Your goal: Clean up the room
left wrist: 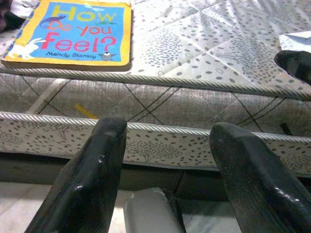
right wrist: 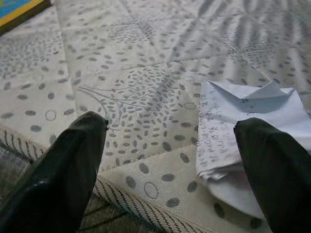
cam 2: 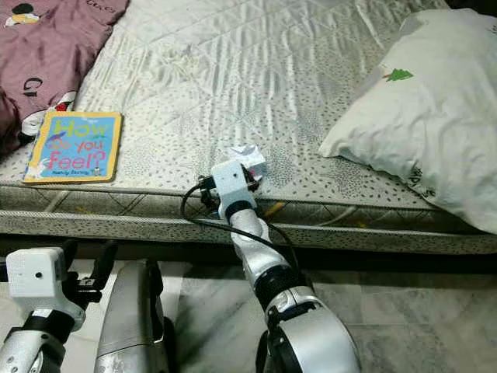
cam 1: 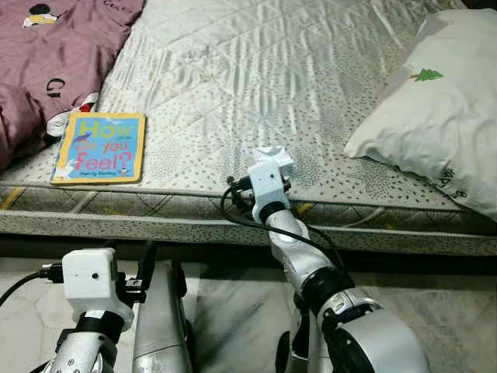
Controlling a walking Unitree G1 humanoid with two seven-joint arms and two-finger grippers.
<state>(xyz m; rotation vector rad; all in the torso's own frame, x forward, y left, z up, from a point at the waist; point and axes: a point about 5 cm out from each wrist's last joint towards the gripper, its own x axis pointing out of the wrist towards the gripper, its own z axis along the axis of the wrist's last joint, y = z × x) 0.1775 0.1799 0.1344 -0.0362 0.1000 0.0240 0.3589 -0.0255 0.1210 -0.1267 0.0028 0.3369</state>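
Note:
A crumpled white paper (cam 1: 274, 155) with handwriting lies on the mattress (cam 1: 256, 62) close to its front edge. My right gripper (right wrist: 172, 125) hovers open over that edge; the paper (right wrist: 248, 141) lies beneath and beyond one finger (right wrist: 277, 170), not gripped. A children's book, "How Do You Feel?" (cam 1: 99, 148), lies flat at the mattress's front left. Down in front of the bed, my left gripper (cam 2: 87, 256) is open and empty, pointing at the mattress side (left wrist: 160, 104) below the book (left wrist: 73, 31).
A maroon printed blanket (cam 1: 46, 54) covers the bed's far left corner, its edge touching the book. A white pillow (cam 1: 443, 109) with a small green tree print rests on the right. Marble floor (cam 1: 233, 311) lies before the bed.

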